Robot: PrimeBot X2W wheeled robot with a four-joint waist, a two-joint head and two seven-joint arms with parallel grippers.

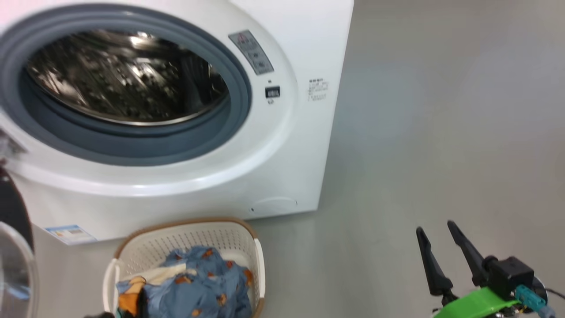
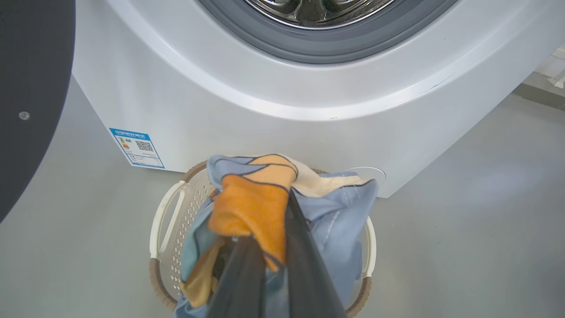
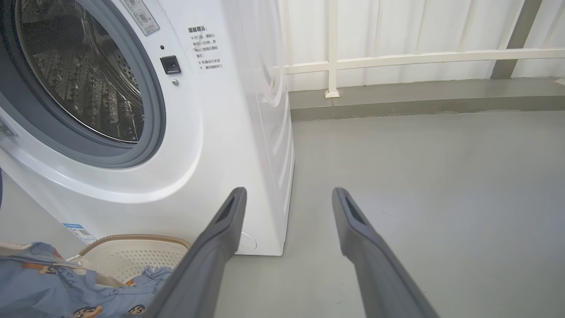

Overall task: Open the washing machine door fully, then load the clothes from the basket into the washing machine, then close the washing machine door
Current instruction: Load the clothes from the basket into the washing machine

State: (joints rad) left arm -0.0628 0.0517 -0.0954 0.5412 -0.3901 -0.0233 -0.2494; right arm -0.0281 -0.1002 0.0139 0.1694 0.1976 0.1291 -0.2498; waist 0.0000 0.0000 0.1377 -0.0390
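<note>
Two long dark fingers of the left claw [image 2: 268,221] are clamped together on a bunch of light blue clothes [image 2: 329,207] with orange cartoon prints, over the small cream perforated plastic basket [image 2: 164,217] on the grey floor [image 1: 441,132]. Just behind stands the big white front-loading washing machine [image 2: 265,128], its round black-rimmed door [image 2: 31,88] swung open. The right claw [image 1: 435,227] hangs spread apart, empty.
</note>
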